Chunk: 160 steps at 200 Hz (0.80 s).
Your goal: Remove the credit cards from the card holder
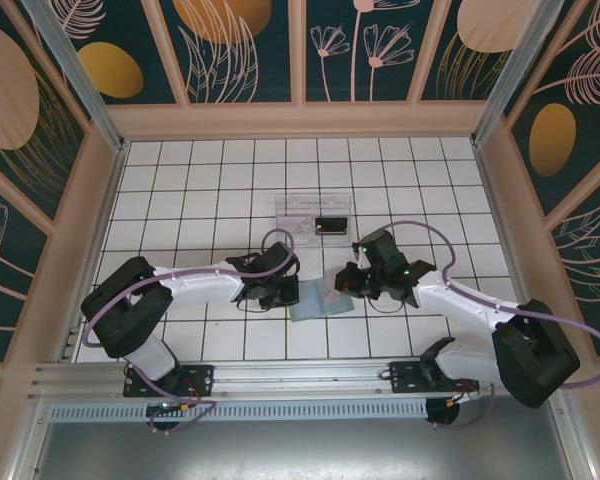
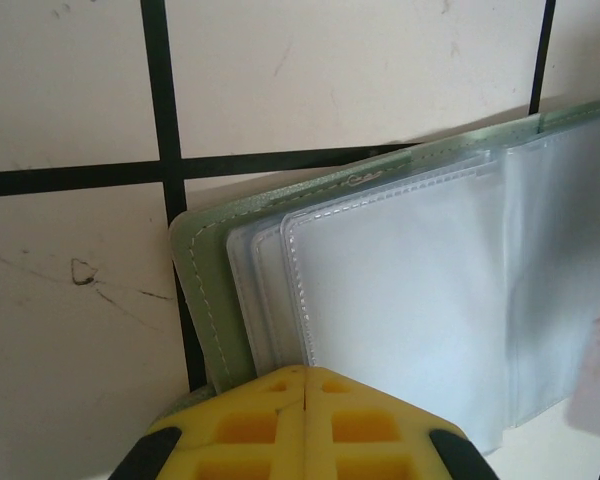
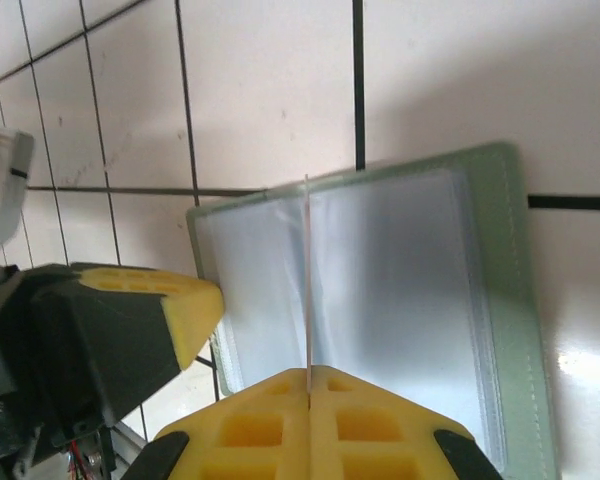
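Right claw clamps one pale card; left claw, pinched together, sits at the edge of one holder. One black card in tray; open tiles all round.

Card holder on table, tray behind it.

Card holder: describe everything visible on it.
The card holder lies open, flat on the tiled table. It has a grey-green stitched cover with clear plastic sleeves inside. The left pincer, shut, sits at one corner. The right pincer is shut on a thin pale card standing edge-on above the sleeves.
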### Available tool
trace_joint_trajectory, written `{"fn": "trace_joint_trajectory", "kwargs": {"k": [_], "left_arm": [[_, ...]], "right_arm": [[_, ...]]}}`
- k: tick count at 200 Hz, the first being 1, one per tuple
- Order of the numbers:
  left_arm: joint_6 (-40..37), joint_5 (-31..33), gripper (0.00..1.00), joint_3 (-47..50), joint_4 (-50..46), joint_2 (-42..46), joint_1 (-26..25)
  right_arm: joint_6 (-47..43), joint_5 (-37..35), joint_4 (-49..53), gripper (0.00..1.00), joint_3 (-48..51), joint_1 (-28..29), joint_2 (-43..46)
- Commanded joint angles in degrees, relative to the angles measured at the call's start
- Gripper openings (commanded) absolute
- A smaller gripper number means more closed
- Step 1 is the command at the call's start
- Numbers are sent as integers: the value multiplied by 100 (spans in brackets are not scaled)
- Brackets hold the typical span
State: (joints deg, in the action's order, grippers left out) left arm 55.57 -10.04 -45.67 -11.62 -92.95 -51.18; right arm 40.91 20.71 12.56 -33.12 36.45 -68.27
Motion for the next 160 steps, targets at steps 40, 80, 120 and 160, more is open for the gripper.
{"fn": "trace_joint_trajectory", "kwargs": {"k": [40,80,120,160], "left_arm": [[-137,500,7,-269,-506,472,-24],[-108,696,9,-6,-572,983,124],[-192,645,10,507,-537,1329,496],[-215,616,10,963,-482,1691,712]], "right_arm": [[-1843,-585,1004,0,-1121,-50,67],[-4129,-700,1232,0,-1868,-1,-222],[-6769,-982,1398,0,-2661,127,-758],[-8904,-960,1994,0,-3632,310,-1677]]}}
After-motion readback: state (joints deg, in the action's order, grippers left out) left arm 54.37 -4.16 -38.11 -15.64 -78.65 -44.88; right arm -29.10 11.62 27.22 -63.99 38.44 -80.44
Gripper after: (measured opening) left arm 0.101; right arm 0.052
